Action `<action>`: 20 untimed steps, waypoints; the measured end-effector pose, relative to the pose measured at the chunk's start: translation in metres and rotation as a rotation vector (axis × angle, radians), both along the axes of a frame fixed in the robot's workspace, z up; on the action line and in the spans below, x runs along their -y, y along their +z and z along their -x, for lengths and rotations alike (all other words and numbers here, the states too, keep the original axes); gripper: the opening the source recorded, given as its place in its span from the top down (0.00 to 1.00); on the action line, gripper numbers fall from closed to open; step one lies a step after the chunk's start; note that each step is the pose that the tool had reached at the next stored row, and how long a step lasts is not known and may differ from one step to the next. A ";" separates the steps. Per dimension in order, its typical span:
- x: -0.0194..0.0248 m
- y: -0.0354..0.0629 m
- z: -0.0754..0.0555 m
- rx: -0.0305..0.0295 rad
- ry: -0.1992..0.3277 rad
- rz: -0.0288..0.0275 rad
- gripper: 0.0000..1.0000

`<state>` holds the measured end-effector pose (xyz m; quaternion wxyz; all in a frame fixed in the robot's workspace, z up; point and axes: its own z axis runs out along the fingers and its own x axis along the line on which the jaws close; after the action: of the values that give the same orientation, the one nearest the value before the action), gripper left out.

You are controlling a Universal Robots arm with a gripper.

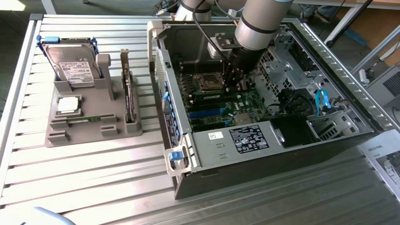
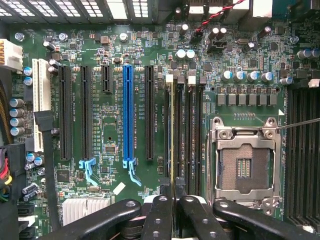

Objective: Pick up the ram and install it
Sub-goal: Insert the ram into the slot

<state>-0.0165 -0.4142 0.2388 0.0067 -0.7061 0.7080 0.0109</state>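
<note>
Exterior view: the arm reaches down into the open PC case (image 1: 281, 161) on the worktop (image 1: 93, 187). The gripper (image 1: 235, 86) is low over the motherboard (image 1: 250, 101), at about 3 o'clock of the CPU socket (image 1: 208, 83), right at the memory slots. At 9 o'clock of the case, well apart from it, the grey fixture (image 1: 81, 136) carries a hard drive (image 1: 72, 63), an upright expansion card (image 1: 128, 89) and a thin green strip (image 1: 84, 119) lying flat, probably the second stick. Wrist view: the gripper (image 2: 175, 205) looks clamped on the ram (image 2: 173, 135). Its inner fingers (image 2: 160, 220) are drawn close with just the thin yellow-green edge of the stick between them. The ram is seen edge-on, running straight out from the fingertips along the DIMM slot nearest the black PCIe slot (image 2: 149, 112). More DIMM slots (image 2: 192, 130) lie between it and the CPU socket (image 2: 245, 160), and a white clip (image 2: 169, 78) sits at the slot's far end. Judgement: pick-up is done and the step in hand is install, late in the task. Whether the stick is above the slot or already touching it, cannot tell. Seating calls for the edge kept parallel to and centred on the slot, the stick not tilted, and a straight even press until the clips latch.
</note>
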 end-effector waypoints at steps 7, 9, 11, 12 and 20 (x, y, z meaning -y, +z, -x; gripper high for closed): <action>0.0005 0.0000 0.000 0.0000 -0.003 0.0001 0.88; 0.0005 0.0000 0.000 0.0000 -0.004 0.0000 0.88; 0.0006 -0.0004 0.000 0.0001 -0.006 0.0001 0.88; 0.0006 -0.0005 0.000 0.0001 -0.006 0.0000 0.88; 0.0006 -0.0017 0.000 0.0001 -0.006 0.0002 0.88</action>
<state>-0.0164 -0.4148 0.2371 0.0067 -0.7041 0.7100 0.0108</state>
